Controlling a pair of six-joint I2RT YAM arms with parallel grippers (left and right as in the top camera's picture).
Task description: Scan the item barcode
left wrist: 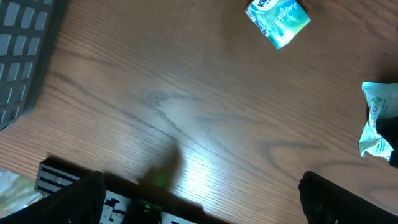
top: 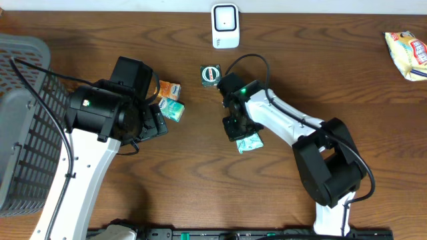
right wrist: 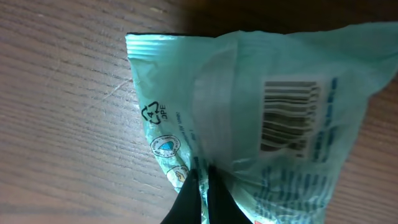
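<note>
A brown wooden worktop (top: 200, 193) has a grey basket (top: 27, 133) at its left edge. The left arm (top: 100, 110) hangs beside the basket, its jaws released and spread wide. The right arm (top: 280, 120) reaches to mid-worktop, jaws clenched on a teal packet (top: 250, 142) whose barcode (right wrist: 287, 115) faces the wrist camera. A white scanner (top: 225, 25) stands at the far edge, well apart from the packet.

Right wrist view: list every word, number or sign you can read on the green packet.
"4" inside a recycling triangle, with "DPE" beside it: on the green packet.
Digits by the barcode: too blurred to read.
Print around the round emblems: too small to read.
</note>
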